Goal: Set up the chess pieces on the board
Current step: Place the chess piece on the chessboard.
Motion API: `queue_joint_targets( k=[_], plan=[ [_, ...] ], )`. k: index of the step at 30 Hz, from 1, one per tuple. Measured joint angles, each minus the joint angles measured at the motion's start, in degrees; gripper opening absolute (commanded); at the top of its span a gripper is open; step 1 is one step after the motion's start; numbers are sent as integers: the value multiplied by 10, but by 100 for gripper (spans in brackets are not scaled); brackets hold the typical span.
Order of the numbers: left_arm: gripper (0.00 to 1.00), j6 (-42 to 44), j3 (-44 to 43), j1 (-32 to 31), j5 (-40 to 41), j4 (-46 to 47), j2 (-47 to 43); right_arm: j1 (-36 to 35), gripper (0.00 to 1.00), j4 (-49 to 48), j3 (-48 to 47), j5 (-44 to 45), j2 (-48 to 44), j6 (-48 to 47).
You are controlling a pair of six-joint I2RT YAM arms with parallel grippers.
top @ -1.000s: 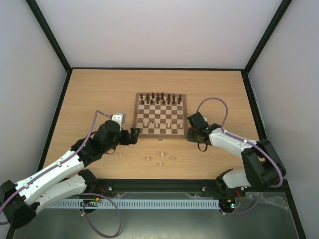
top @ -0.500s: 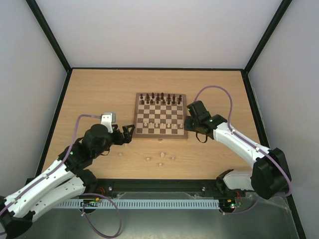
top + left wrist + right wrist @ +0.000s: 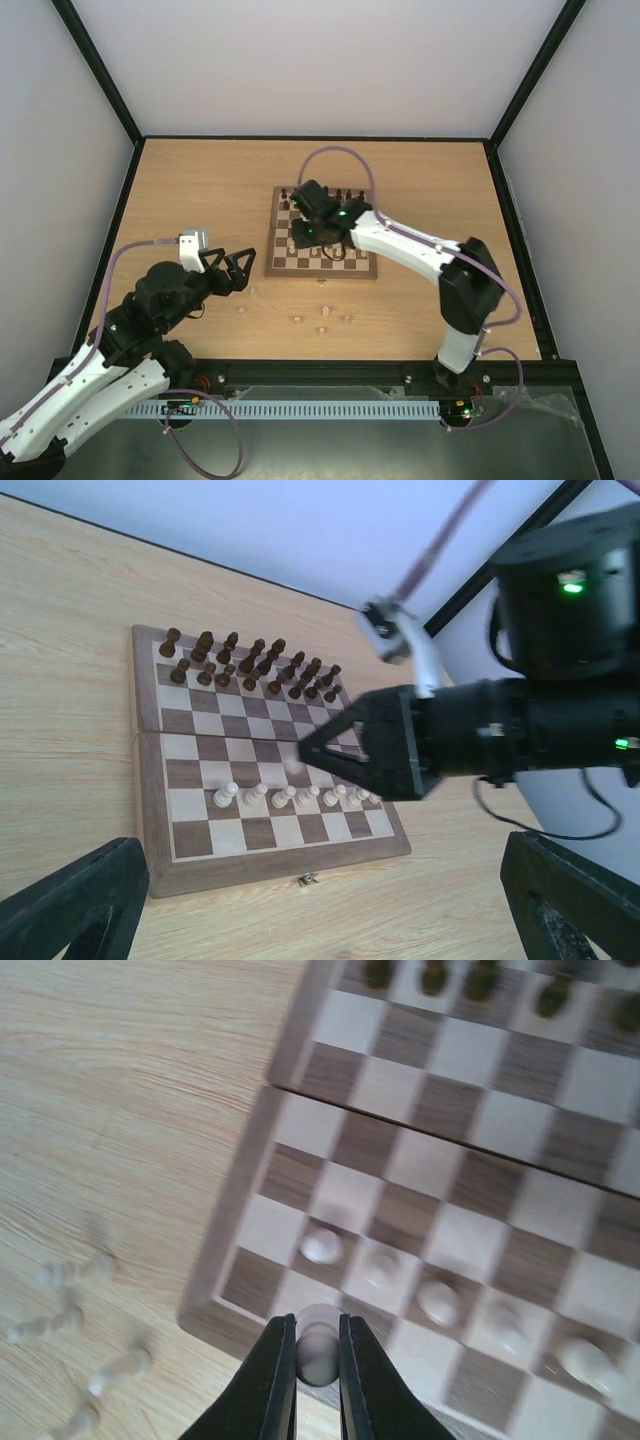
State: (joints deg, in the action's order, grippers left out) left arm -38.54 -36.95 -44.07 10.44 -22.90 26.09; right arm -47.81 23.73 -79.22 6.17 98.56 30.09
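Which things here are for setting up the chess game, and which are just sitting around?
For the job:
- board
- pale pieces lined up on it
- loose pale pieces on the table
- pale piece pinched in the right gripper
- left gripper, open

Just there:
- dark pieces, already in their rows
- purple cable

- Square checkered wooden board (image 3: 300, 273): dark brown pieces (image 3: 250, 662) fill its two far ranks, and a row of pale cream pawns (image 3: 283, 798) stands near the near edge; the ranks between are open.
- The white right arm (image 3: 410, 245) reaches over the board from the right; its fingers (image 3: 280, 1370) pinch a pale cream piece (image 3: 318, 1345) above the near left corner.
- Small loose pale pieces (image 3: 297, 320) dot the light wooden desk (image 3: 200, 190) just before the board.
- Bare desk lies left of the board.
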Motion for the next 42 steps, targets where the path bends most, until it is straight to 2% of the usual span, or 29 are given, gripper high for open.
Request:
queue_joint_targets(
  k=[8,14,20,36,42],
  plan=[
    [99,-7,-6,0,0,-23,-68,-50,2,37,-182,17,175,-21],
    [100,-9,-15,0,-2,-32,-96,-74,2,68,-236,38,248,-27],
    [100,-9,-17,0,-3,-47,-127,-82,2,87,-244,63,274,-26],
    [100,-9,-17,0,-6,-54,-128,-82,3,96,-251,113,278,-16],
    [100,-9,-17,0,-6,-54,-128,-82,9,96,-251,113,278,-16]
  ],
)
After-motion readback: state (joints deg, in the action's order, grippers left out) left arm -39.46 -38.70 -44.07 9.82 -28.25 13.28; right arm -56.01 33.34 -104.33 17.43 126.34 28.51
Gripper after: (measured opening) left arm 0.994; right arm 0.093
